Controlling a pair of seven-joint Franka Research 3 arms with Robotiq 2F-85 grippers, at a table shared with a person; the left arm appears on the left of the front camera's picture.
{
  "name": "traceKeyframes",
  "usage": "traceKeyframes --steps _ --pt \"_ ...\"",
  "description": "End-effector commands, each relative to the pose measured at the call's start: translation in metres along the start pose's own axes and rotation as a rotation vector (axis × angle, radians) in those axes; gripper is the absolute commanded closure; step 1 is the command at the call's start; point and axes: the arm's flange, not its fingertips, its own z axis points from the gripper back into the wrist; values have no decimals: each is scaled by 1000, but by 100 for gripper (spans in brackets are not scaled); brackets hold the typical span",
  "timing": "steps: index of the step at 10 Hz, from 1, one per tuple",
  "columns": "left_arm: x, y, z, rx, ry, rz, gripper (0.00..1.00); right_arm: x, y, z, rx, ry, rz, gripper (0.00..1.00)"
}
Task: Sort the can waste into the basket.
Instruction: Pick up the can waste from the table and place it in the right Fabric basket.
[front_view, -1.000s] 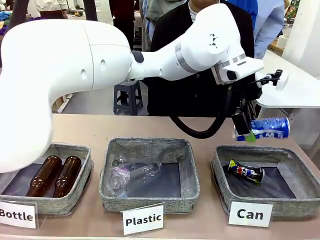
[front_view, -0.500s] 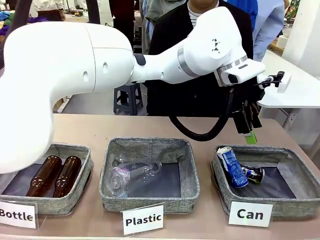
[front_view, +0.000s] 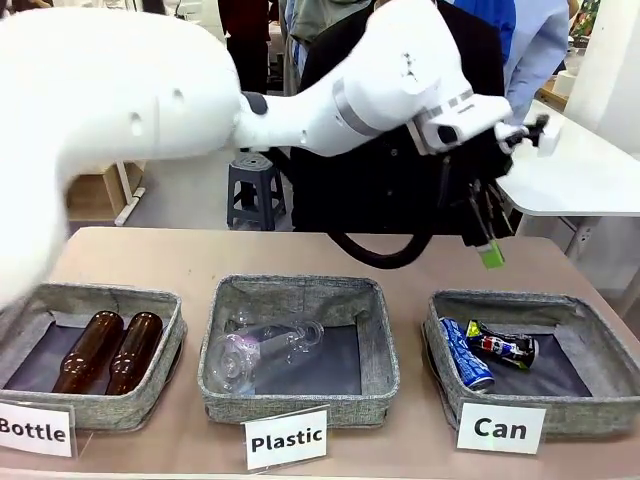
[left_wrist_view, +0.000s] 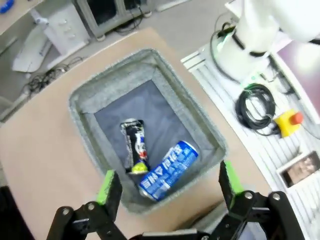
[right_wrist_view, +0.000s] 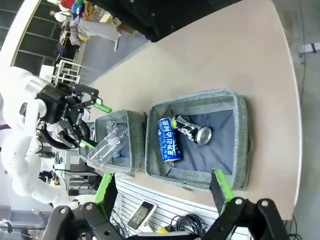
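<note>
The left tool (front_view: 487, 240), fingers apart and empty, hangs above the grey basket (front_view: 598, 340) signed "Can" on the desk (front_view: 180, 260). Inside lie two crushed cans, touching: the blue can (front_view: 466, 352) lengthwise front-to-back, the dark can (front_view: 503, 345) crosswise. The right tool (right_wrist_view: 162, 187) is likewise spread.

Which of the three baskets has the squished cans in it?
The basket with the "Can" sign, at the table's right end. It holds a blue can and a dark can. The middle one holds clear plastic bottles, the left one brown bottles.
</note>
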Motion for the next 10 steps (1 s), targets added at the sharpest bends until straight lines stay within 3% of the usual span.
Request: traceKeyframes --steps 1,5,8,9,10 --pt "-40 -62 42 -39 -98 113 0 14 7 -45 50 17 25 0" --pt "-138 -156 150 145 -350 442 0 31 60 -145 208 146 142 0" --pt "-250 -206 223 247 -626 699 0 30 102 -238 327 201 146 0" --pt "-294 -220 236 223 -711 806 0 32 113 -264 364 163 104 0" --pt "-328 -233 247 174 -792 793 0 37 122 -282 408 160 63 0"
